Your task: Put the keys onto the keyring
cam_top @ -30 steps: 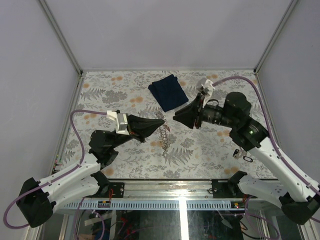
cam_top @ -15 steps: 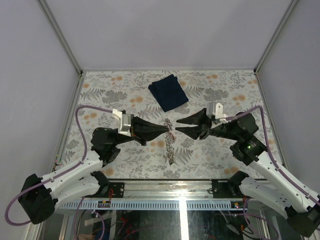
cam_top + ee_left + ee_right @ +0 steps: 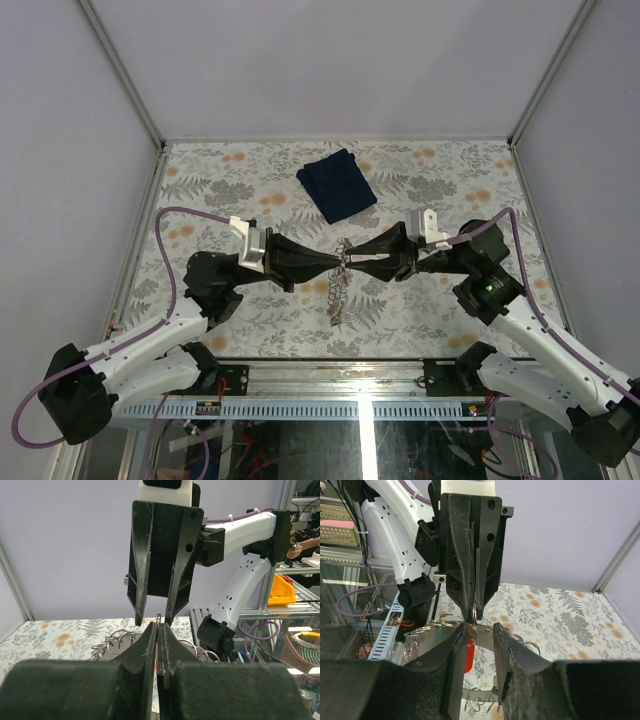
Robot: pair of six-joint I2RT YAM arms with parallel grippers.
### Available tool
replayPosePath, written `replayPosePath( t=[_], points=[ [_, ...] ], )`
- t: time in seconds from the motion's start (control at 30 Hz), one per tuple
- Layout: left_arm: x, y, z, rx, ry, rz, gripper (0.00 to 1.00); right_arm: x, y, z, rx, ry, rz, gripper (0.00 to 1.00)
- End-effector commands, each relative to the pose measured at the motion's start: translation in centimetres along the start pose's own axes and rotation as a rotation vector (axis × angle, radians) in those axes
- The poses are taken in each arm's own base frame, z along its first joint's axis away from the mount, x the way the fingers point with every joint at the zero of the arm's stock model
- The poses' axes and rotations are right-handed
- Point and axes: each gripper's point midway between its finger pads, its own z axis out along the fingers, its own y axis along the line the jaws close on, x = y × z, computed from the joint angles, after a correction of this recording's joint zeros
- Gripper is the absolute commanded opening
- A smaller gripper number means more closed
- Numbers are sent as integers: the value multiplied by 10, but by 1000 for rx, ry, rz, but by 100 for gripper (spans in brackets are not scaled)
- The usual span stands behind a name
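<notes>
My left gripper (image 3: 335, 262) is shut on a small ring (image 3: 159, 618) of the silvery keyring (image 3: 336, 295), which hangs from its tips over the middle of the table. In the left wrist view its fingertips (image 3: 150, 632) are pressed together. My right gripper (image 3: 355, 263) faces it tip to tip, open, its jaws on either side of that ring (image 3: 474, 615) without closing on it. A red key head (image 3: 470, 656) hangs just below the ring. More rings (image 3: 119, 641) dangle from the loop. I cannot make out black or green keys.
A dark blue folded cloth (image 3: 337, 185) lies at the back centre of the floral table (image 3: 220, 190). Metal posts and pale walls close in the table on three sides. The arm bases stand at the near edge.
The right arm swung slightly toward the near edge, and the left gripper moved slightly the same way. Their tips went from slightly apart to meeting, with the keyring hanging between them.
</notes>
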Motion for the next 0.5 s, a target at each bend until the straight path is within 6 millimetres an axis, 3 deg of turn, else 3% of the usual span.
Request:
replayPosePath(
  t=[0.0, 0.37, 0.47],
  points=[
    [-37, -9, 8, 49, -102, 92, 0, -22, 0, 3, -28, -37, -61, 32],
    [-34, -6, 9, 45, -95, 91, 0, -16, 0, 8, -55, -24, -23, 23],
    [-34, -7, 9, 46, -95, 93, 0, -15, 0, 9, -61, -21, -14, 12]
  ],
)
